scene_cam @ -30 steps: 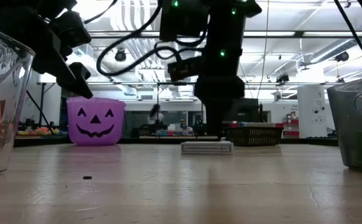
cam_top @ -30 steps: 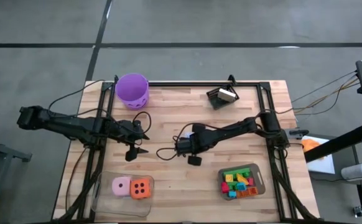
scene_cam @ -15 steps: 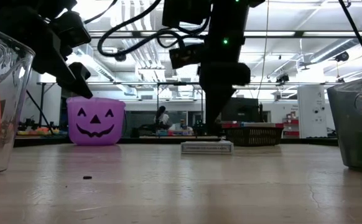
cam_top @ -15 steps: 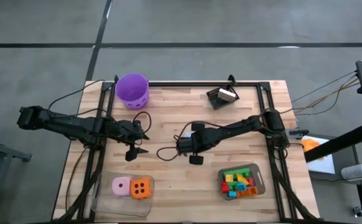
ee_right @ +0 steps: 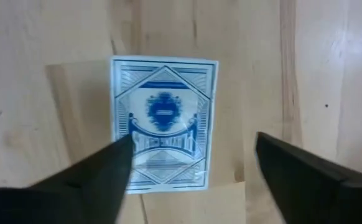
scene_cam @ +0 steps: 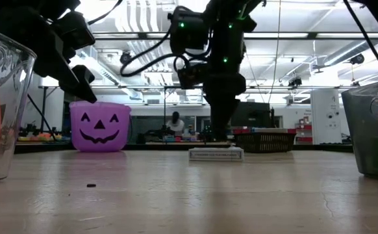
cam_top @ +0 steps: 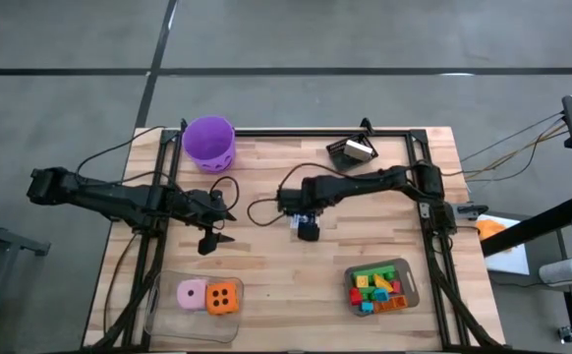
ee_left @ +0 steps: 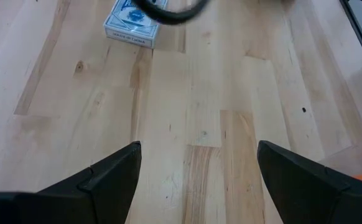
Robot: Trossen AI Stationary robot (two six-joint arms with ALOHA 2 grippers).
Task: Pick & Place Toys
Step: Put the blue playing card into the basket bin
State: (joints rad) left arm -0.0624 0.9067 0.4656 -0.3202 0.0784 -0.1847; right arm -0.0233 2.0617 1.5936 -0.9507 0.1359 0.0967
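Note:
A white-blue card pack point(ee_right: 163, 124) lies flat on the wooden table near its middle, also seen in the low view point(scene_cam: 216, 154) and the left wrist view point(ee_left: 131, 25). My right gripper point(ee_right: 193, 177) hangs open above it, pointing steeply down, one finger on either side of the pack's one end; in the high view point(cam_top: 306, 226) it covers most of the pack. My left gripper point(cam_top: 217, 239) waits open to the left of the middle, holding nothing. Pink point(cam_top: 192, 292) and orange point(cam_top: 224, 296) dice sit in a clear tub. Coloured bricks point(cam_top: 376, 287) fill a grey tray.
A purple bucket point(cam_top: 209, 141) stands at the far left of the table, and a dark basket point(cam_top: 353, 150) at the far right. The clear tub point(cam_top: 160, 313) is at the near left, and the grey tray point(cam_top: 410, 291) at the near right. Cables point(cam_top: 261, 208) trail beside the right arm.
My right gripper has swung toward the table's far edge and now stands over the card pack, having turned a little at the wrist. The card pack has stayed where it was.

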